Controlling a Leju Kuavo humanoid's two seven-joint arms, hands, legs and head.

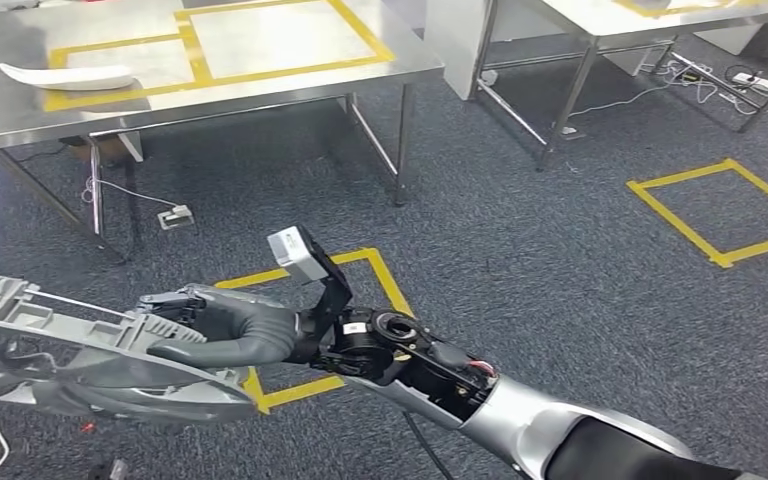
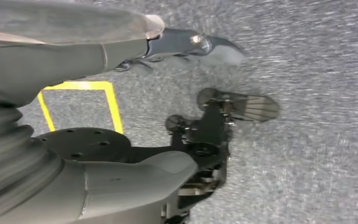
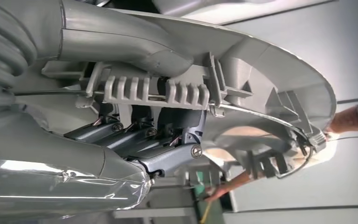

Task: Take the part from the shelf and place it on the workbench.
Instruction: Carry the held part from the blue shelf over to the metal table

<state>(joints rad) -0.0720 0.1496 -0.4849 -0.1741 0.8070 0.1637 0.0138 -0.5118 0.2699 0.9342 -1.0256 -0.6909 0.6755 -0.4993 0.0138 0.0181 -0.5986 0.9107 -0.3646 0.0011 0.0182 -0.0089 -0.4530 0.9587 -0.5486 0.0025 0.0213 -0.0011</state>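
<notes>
The part [image 1: 80,340] is a large grey plastic moulding with ribs and clips, low at the left of the head view. My right hand [image 1: 225,335] grips its edge, with the silver arm coming in from the lower right. In the right wrist view the dark fingers [image 3: 168,154] curl under the part [image 3: 261,70] and the thumb lies over it. The steel workbench [image 1: 290,85] stands ahead at the upper left, marked with yellow tape. A white curved part [image 1: 65,75] lies on it. My left hand [image 2: 98,56] hangs over the carpet and holds nothing, its fingers apart.
A second steel table [image 1: 600,20] stands at the upper right. Yellow tape squares [image 1: 720,205] mark the grey carpet. A power strip [image 1: 175,215] lies under the workbench, and cables [image 1: 750,80] trail under the far table.
</notes>
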